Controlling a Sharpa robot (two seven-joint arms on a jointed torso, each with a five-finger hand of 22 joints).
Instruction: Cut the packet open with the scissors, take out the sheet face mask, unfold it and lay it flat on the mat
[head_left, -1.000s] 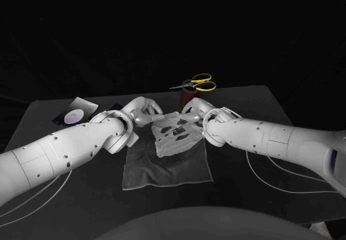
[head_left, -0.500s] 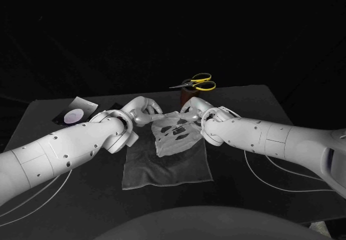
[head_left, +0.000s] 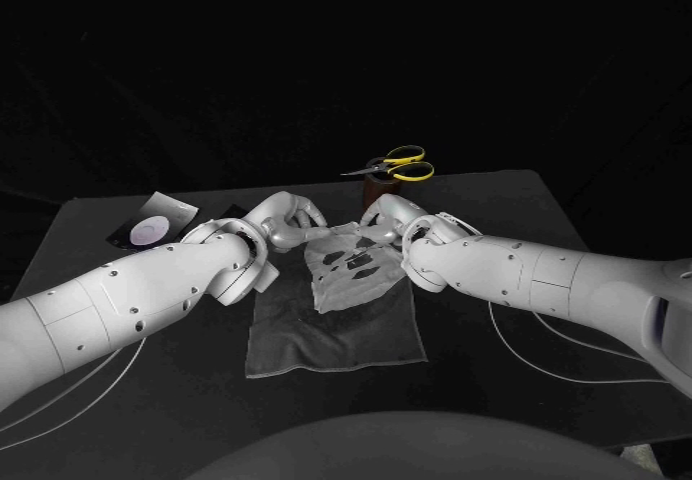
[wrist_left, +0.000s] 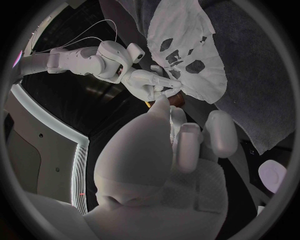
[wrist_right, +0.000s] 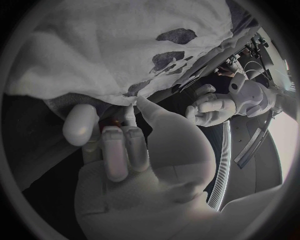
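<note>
Counting up: one sheet face mask (head_left: 351, 272), one mat (head_left: 335, 340), one pair of scissors (head_left: 394, 166), one packet (head_left: 156, 222), two hands.

Starting with the mask. Spread open, with dark eye and mouth holes on show. Draped over the far end of the mat, far edge up at the two hands. Runs lengthwise from far to near, near tip pointing back toward the robot and slanting a touch to its left.

Over to the right hand (head_left: 387, 218). Pinching the mask's far edge between thumb and fingers, plainly so from the left wrist view.

Now the left hand (head_left: 286, 225). Fingertips curled in against the mask's far left corner. Cannot tell whether gripping or merely touching.

Down to the mat. Lying flat on the black table (head_left: 505, 205) between the two arms, long axis also far to near.

Back to the scissors. Yellow-handled, resting across the top of a brown holder (head_left: 379, 190) at the table's far edge, just beyond the right hand. Blades pointing to the robot's left, handles to its right.

Last, the packet. Lying on the table's far left, beyond the left arm, well apart from the mat.
</note>
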